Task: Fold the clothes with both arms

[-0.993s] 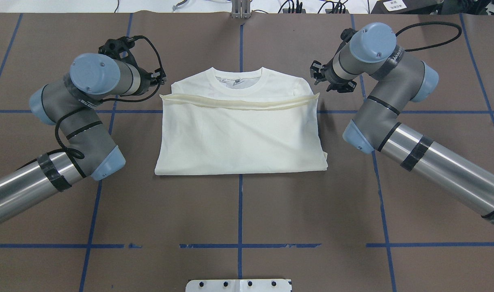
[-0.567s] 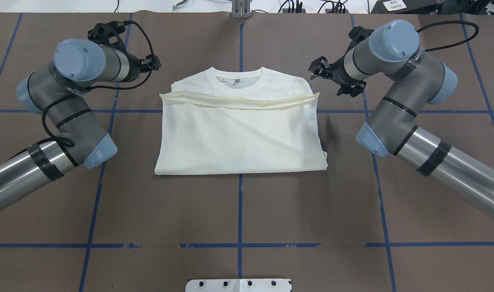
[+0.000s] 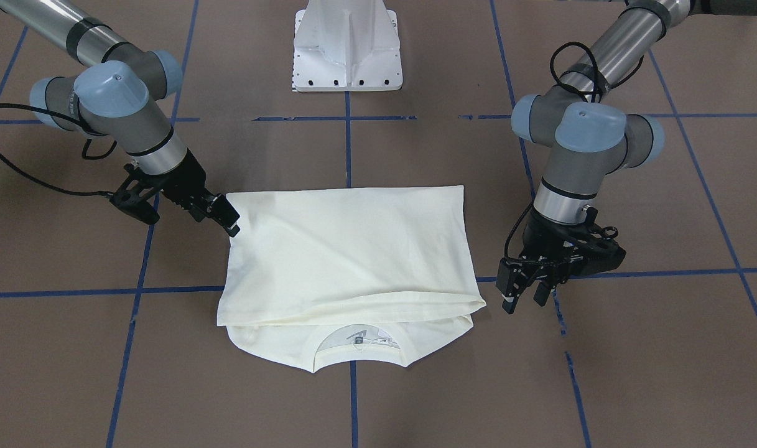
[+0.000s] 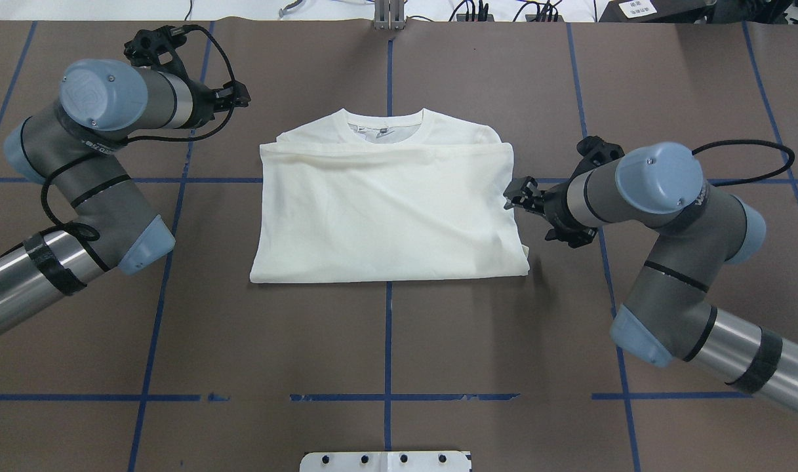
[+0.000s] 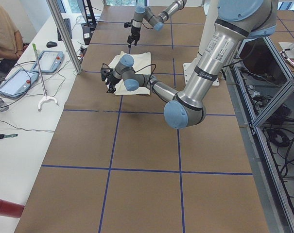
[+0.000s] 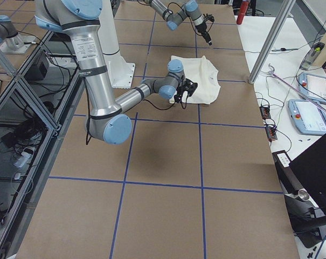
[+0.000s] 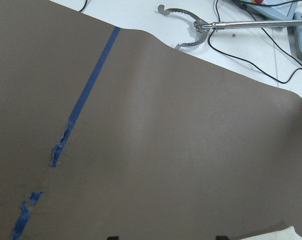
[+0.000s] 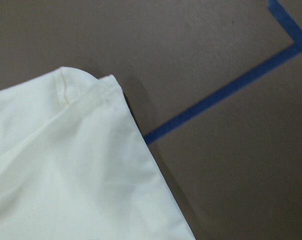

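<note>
The cream-white shirt (image 4: 385, 210) lies folded flat in the table's middle, plain back up, with its collar (image 4: 385, 124) on the far side. A small printed label shows inside the collar. My right gripper (image 4: 513, 196) is low at the shirt's right edge, its jaws apart and empty; in the front view it (image 3: 232, 224) touches that edge. The right wrist view shows a shirt corner (image 8: 66, 175). My left gripper (image 4: 238, 97) is open and empty, off the shirt's far left corner, and hangs over bare table in the front view (image 3: 523, 298).
The white pedestal base (image 3: 347, 50) stands at the robot's side of the table. Blue tape lines (image 4: 387, 328) cross the brown table cover. A metal grabber tool (image 7: 190, 25) lies beyond the far table edge. An operator (image 5: 3, 34) sits by tablets at that side.
My right arm swung from beside the collar toward the robot, down to the shirt's right edge. My left gripper drew further off to the far left. The raised hem ridge now lies flat.
</note>
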